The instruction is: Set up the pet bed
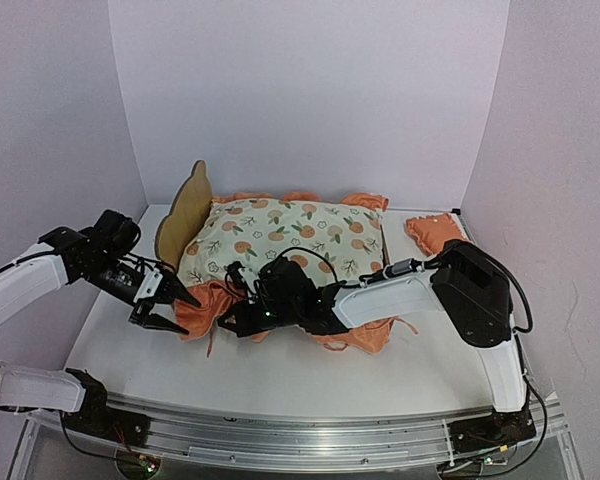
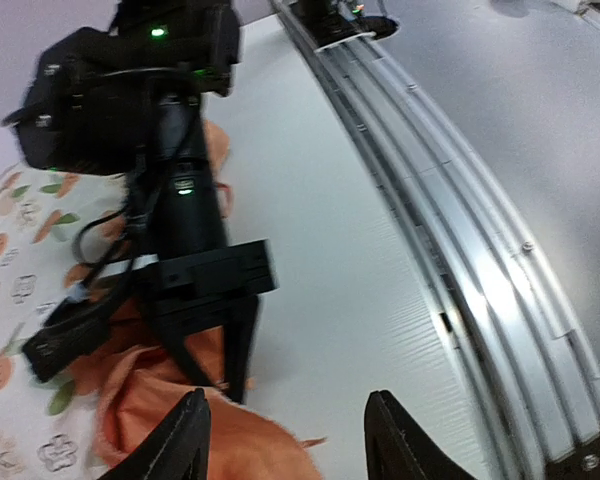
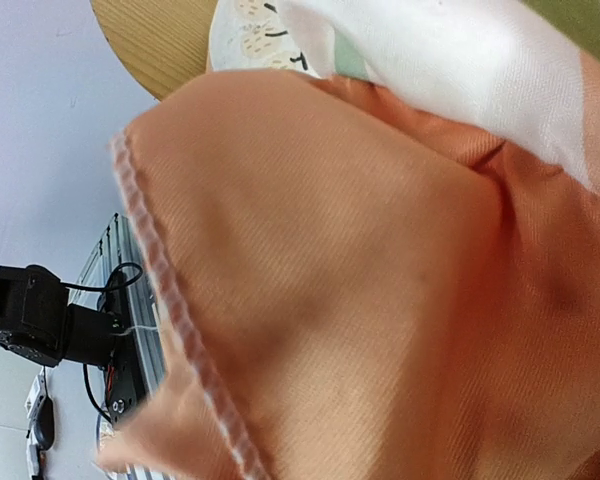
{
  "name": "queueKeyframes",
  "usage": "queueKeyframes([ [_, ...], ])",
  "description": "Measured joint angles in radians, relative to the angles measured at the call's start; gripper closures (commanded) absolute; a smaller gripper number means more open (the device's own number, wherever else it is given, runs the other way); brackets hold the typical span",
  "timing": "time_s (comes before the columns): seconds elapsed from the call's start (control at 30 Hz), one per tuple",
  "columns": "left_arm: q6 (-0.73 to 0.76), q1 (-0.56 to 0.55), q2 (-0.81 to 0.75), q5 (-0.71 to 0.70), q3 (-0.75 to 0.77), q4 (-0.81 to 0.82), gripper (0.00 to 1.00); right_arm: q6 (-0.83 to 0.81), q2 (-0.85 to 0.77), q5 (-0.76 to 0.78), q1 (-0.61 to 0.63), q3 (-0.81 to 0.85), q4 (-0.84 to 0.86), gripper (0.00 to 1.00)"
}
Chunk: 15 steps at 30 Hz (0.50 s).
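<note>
- Your left hand (image 1: 166, 306) has its fingers (image 2: 190, 440) apart and grips nothing. It hovers at the lower left corner of the mattress pad (image 1: 290, 235), just above the orange ruffle (image 2: 150, 405).
- Your right hand (image 2: 228, 385) is closed, its tips together on the ruffle's front edge, apparently pinching it. Its own camera shows mostly orange cloth close up.
- The pet bed (image 1: 184, 215) sits left of centre on the desk (image 1: 280, 375). Only its wooden headboard shows, as the pad covers the rest.
- The small pillow (image 1: 435, 232) lies on the desk at the right of the frame, just beside the pad.
- The step in hand looks like seating the pad inside the frame, with the pillow not yet placed.
- Next, tuck that corner down inside the rail, keeping the two hands clear of each other.
</note>
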Motion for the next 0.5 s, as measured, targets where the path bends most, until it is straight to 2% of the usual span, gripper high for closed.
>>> queueKeyframes([
  [0.1,0.085,-0.046,0.053,0.008,-0.008,-0.137,0.49,0.002,0.000,0.000,-0.001,0.000,0.000,1.00],
  [0.2,0.086,-0.092,0.075,-0.002,-0.080,-0.141,0.45,0.003,0.000,0.000,-0.001,0.000,0.000,1.00],
  [0.37,0.007,-0.162,0.012,-0.090,-0.268,0.066,0.42,0.006,0.000,0.001,0.000,0.000,0.000,1.00],
  [0.5,-0.053,-0.174,-0.013,-0.192,-0.401,0.285,0.35,0.006,0.000,0.003,0.000,0.000,0.000,1.00],
])
